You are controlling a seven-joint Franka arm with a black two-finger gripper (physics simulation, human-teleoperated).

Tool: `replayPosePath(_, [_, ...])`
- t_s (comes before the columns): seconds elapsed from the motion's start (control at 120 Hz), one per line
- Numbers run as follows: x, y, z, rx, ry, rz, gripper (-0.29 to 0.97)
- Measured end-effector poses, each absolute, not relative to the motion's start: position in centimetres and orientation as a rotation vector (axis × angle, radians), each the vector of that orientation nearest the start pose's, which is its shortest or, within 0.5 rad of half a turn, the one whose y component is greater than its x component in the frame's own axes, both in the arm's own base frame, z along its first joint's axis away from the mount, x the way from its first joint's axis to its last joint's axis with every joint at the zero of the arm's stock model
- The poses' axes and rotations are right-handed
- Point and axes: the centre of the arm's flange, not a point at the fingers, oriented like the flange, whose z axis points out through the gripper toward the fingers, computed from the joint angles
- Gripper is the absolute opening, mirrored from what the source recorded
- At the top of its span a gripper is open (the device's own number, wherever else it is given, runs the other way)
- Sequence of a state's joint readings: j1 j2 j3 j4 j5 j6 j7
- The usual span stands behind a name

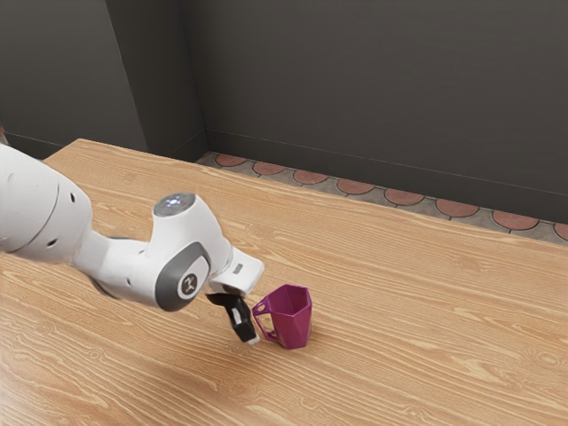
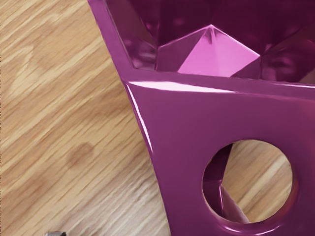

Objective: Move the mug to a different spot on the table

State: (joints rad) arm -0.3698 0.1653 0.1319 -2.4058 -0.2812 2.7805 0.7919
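Standing upright, well clear of the tabletop's far edge, the mug (image 1: 293, 315) had its handle (image 1: 260, 311) just beside the gripper (image 1: 253, 333). Whether the gripper was released or clenched could not be determined.

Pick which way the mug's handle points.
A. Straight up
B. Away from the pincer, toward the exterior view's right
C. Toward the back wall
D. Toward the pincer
D: in the exterior view the handle sticks out from the upright mug on the exterior view's left, the side where the pincer is.
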Motion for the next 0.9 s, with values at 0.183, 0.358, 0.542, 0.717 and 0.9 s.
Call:
replayPosePath(0.183, [50.6, -11.0, 26.4, -2.953, 1.179, -0.398, 0.36])
replayPosePath(0.358, [50.5, -11.6, 25.9, -2.966, 1.174, -0.416, 0.29])
replayPosePath(0.542, [50.5, -11.7, 25.8, -2.980, 1.151, -0.441, 0.22])
replayPosePath(0.717, [50.5, -12.0, 26.1, -3.015, 1.098, -0.484, 0.14])
replayPosePath(0.9, [50.4, -12.4, 27.2, -3.057, 1.033, -0.549, 0.08])
